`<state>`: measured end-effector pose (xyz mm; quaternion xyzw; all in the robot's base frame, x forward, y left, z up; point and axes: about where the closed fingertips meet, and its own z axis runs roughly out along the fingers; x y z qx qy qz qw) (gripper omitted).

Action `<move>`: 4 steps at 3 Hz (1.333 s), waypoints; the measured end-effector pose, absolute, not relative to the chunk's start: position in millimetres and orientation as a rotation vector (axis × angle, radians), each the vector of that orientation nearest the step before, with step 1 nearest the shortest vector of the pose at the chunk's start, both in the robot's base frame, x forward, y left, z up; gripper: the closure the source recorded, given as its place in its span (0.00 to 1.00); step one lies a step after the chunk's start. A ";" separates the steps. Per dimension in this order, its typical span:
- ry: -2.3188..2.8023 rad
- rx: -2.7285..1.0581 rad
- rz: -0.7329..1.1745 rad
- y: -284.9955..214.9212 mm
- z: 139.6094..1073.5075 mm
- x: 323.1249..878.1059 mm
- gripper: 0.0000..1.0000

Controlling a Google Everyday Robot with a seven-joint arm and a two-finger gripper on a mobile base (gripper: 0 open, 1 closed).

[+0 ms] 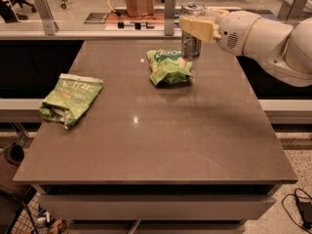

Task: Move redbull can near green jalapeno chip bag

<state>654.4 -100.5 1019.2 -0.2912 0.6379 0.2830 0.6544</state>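
Observation:
The redbull can (190,45) is a slim silver-grey can with a silver lid. It is held upright at the far side of the table, just right of and behind a brighter green bag (168,67). My gripper (197,28) is shut on the can's upper half, and the white arm (265,38) reaches in from the right. The green jalapeno chip bag (71,96), light green with a white band and white lettering, lies near the table's left edge, far from the can.
The brown table (161,140) has its front edge near the bottom of the view. A rail with metal posts (169,6) and a brown paper bag (139,1) stand behind the far edge. A dark gap lies along the table's left side.

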 end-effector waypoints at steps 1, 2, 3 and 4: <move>1.454 -0.721 0.691 -73.8 1022.2 634.4 1.00; 1.445 -0.743 0.735 -47.0 1019.2 613.4 1.00; 1.415 -0.734 0.764 -20.9 1013.8 598.7 1.00; 1.387 -0.716 0.776 3.5 1006.6 590.1 1.00</move>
